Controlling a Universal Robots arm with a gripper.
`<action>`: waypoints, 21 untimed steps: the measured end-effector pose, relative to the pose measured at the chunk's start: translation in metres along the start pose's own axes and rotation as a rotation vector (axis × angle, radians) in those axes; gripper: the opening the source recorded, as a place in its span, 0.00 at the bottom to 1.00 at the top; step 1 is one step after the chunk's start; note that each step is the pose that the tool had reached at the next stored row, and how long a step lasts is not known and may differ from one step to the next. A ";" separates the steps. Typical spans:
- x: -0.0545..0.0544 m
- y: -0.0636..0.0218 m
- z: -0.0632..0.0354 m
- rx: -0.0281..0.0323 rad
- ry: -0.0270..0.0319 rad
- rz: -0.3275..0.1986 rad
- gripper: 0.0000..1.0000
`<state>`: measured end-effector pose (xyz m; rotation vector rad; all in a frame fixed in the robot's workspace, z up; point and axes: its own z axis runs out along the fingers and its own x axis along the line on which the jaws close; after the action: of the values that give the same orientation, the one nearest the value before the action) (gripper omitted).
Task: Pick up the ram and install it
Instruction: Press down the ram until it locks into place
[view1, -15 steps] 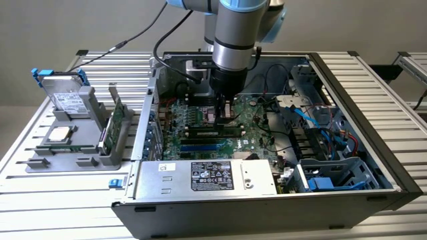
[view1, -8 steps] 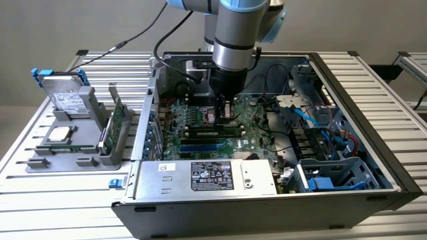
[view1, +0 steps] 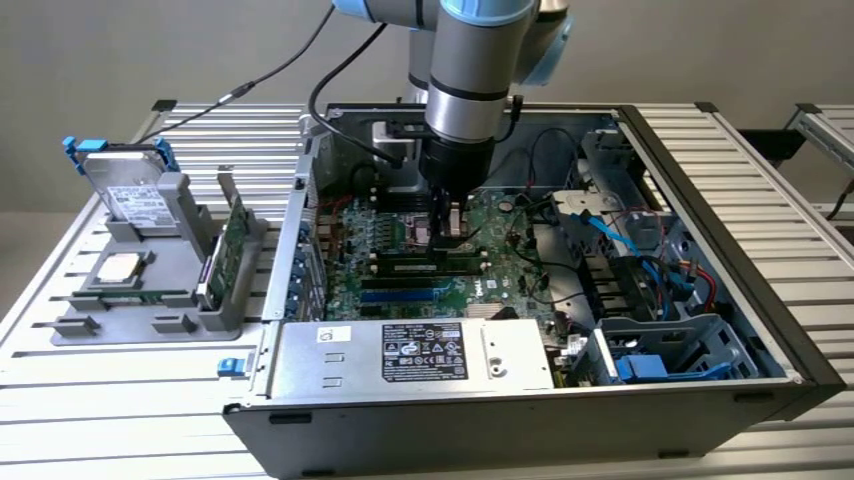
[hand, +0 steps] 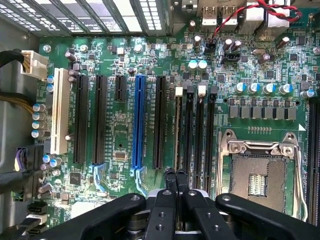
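Arm reaches straight down into the computer case (view1: 747, 300), gripper (hand: 176, 176) closed empty above the motherboard (hand: 120, 125).

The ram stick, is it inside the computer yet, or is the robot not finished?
Nearly finished, it seems. The ram looks to be standing on edge in a memory slot of the motherboard, so the picking up is done. The gripper is shut, holds nothing and sits right at one end of the stick. I cannot tell whether the stick is clicked fully home.
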<state>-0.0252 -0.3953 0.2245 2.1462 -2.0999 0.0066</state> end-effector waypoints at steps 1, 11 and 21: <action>0.000 0.0000 0.0001 0.0001 -0.0002 0.000 0.10; -0.001 -0.0001 0.0000 0.0001 0.0004 0.000 0.10; 0.002 0.0021 -0.0224 -0.0013 0.0021 0.000 0.10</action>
<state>-0.0251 -0.3945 0.2471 2.1445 -2.0982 0.0075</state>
